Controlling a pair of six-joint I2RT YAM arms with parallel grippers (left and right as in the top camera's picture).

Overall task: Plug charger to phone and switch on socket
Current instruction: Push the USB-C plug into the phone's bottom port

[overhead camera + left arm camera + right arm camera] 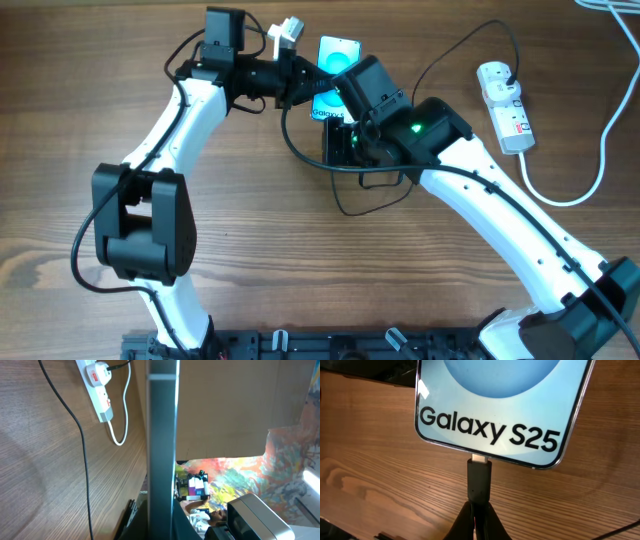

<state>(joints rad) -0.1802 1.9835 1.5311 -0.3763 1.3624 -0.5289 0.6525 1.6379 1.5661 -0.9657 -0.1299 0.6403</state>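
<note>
The phone [338, 52] has a cyan screen and is held tilted above the table's far middle. My left gripper [300, 82] is shut on its front and back. In the left wrist view the phone [162, 435] shows edge-on between the fingers [162, 527]. The right wrist view shows the phone's "Galaxy S25" end [505, 405]. My right gripper [479, 512] is shut on the charger's dark plug [480, 482]. The plug's metal tip sits at the phone's bottom port. The black charger cable [345, 210] loops under my right gripper [340, 140]. The white socket [506, 108] lies at the right.
The socket's thick white cord [600, 150] curves off to the right edge. A white plug sits in the socket's far end [97, 372], where the black cable [82, 460] starts. Bare wooden table lies in front and at the left.
</note>
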